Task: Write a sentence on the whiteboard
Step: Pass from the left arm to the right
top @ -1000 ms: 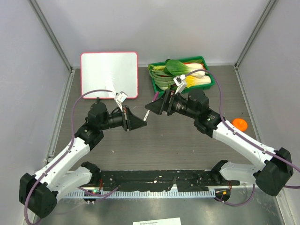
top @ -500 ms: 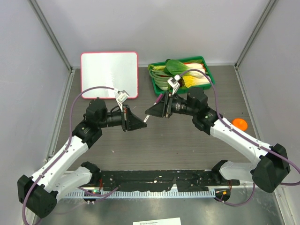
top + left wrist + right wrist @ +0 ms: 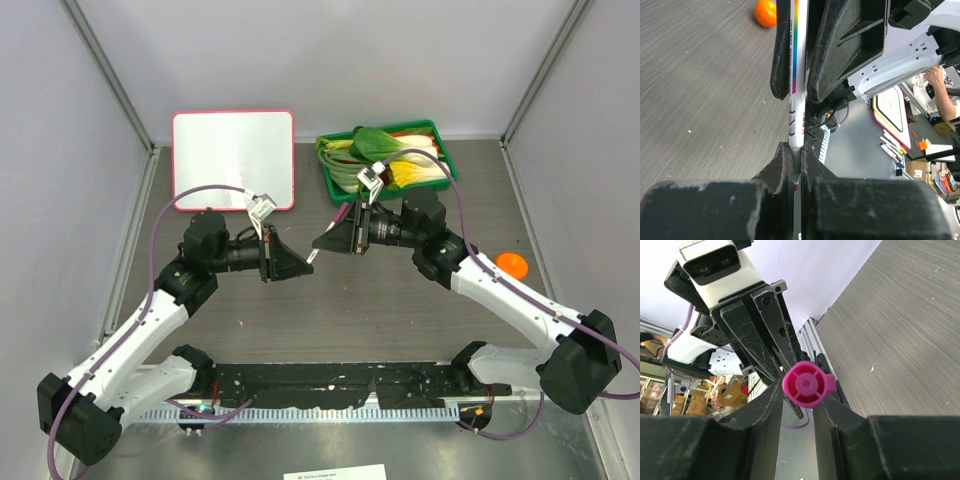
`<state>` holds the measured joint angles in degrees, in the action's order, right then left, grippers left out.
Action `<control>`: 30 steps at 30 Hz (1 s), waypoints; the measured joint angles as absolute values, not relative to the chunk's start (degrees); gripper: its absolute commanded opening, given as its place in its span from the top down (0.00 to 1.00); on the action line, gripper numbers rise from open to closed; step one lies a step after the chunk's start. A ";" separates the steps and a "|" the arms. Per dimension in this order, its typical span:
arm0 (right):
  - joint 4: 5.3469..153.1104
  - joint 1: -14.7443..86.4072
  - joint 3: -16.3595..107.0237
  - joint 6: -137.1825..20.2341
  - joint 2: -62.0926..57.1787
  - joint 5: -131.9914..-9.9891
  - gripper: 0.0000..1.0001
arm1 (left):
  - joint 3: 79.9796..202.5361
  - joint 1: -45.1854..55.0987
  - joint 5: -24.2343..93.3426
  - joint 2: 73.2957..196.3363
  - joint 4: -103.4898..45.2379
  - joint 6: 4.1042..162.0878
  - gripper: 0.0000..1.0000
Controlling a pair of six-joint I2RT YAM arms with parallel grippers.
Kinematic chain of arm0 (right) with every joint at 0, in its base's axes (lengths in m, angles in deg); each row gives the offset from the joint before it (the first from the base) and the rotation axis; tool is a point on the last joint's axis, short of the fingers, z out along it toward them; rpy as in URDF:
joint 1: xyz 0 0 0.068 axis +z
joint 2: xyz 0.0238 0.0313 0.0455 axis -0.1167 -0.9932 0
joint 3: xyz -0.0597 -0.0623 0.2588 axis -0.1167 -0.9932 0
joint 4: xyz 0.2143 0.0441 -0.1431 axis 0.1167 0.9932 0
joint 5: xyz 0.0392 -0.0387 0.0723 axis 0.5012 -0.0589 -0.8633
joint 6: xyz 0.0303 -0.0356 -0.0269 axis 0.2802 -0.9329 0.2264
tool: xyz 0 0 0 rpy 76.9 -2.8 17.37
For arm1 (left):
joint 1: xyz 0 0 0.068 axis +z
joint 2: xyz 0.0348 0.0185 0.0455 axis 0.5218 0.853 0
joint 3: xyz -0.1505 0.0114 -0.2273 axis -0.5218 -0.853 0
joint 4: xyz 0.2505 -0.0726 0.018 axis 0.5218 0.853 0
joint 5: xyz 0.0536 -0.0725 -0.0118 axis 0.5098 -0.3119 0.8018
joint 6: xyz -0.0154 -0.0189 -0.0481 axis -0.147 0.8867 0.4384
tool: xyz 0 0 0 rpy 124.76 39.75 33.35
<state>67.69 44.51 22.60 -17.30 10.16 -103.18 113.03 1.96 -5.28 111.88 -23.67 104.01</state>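
Whiteboard (image 3: 233,158) sits far-left; long axis runs left-right.

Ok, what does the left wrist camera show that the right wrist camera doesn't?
Only the left wrist view shows the marker side-on, a white barrel with a rainbow stripe, plus an orange ball on the table. Only the right wrist view shows the marker's pink cap end-on and the camera on the left arm. Both show the marker gripped in the left tool, with the right tool flanking it.
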 measured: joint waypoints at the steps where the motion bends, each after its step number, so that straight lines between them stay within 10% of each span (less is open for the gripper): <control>1: 67.80 44.51 22.45 -17.30 10.38 -103.36 0.62 | 113.03 1.96 -5.28 111.88 -23.67 104.01 1.00; 30: 67.58 46.08 21.12 -15.36 10.35 -103.80 0.73 | 112.99 1.96 -5.87 111.90 -25.13 105.62 1.00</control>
<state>67.58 46.08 21.12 -15.36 10.35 -103.80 112.99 1.96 -5.87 111.90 -25.13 105.62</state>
